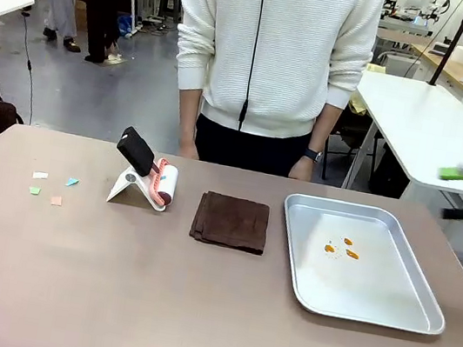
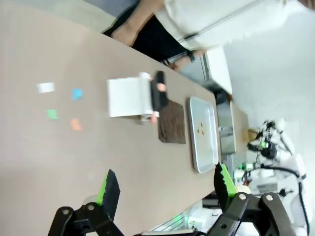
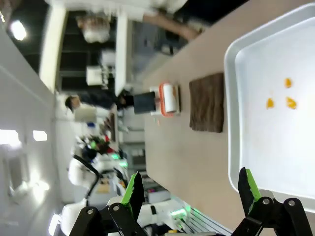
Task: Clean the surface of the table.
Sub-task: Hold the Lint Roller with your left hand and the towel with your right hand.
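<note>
Wide-spread end effector (image 3: 191, 191) over the table (image 3: 170, 147) — tray (image 3: 229, 113), brown cloth (image 3: 206, 102), lint roller (image 3: 167, 98).

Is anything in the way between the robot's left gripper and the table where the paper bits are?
Nothing visible. The open left gripper hangs above bare table, and the paper scraps lie in the open. The lint roller sits beside them, not over them.

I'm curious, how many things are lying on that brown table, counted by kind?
Paper scraps: 4
Lint roller: 1
White stand: 1
Brown cloth: 1
Metal tray: 1
Orange bits in the tray: 3
Total on the table: 11
</note>
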You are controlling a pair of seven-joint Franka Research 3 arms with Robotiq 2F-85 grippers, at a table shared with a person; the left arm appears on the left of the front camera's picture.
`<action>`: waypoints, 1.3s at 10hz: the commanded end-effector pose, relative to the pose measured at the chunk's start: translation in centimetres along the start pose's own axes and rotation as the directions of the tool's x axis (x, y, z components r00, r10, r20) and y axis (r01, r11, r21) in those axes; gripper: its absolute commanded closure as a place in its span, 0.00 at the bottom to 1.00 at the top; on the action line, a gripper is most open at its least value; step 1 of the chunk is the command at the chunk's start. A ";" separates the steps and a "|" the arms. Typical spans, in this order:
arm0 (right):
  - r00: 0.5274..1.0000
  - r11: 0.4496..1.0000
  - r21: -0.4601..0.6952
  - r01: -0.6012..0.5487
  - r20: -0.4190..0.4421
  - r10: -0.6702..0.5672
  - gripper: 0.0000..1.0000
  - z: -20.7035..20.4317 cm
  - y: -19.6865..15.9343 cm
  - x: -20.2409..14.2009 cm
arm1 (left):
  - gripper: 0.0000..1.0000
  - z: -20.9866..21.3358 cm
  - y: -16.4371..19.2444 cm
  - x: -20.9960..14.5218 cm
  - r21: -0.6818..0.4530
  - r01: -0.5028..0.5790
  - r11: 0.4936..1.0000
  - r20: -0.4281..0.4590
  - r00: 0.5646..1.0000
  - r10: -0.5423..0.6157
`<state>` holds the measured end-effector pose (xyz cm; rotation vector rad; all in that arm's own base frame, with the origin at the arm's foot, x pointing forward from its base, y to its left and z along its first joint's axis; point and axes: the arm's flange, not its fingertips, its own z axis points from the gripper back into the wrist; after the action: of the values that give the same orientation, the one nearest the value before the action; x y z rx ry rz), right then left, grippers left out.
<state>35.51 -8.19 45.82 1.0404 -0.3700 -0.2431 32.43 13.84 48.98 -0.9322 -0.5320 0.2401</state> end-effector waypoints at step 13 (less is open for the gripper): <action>0.936 0.937 0.236 0.258 0.178 -0.303 0.00 9.5 -21.0 -4.8 | 0.00 4.9 16.3 -3.9 0.038 0.115 0.993 0.072 0.990 -0.118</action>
<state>27.00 -24.03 30.87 1.2718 -0.4357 -0.5827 27.09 25.10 36.64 -0.8400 -0.6251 0.1762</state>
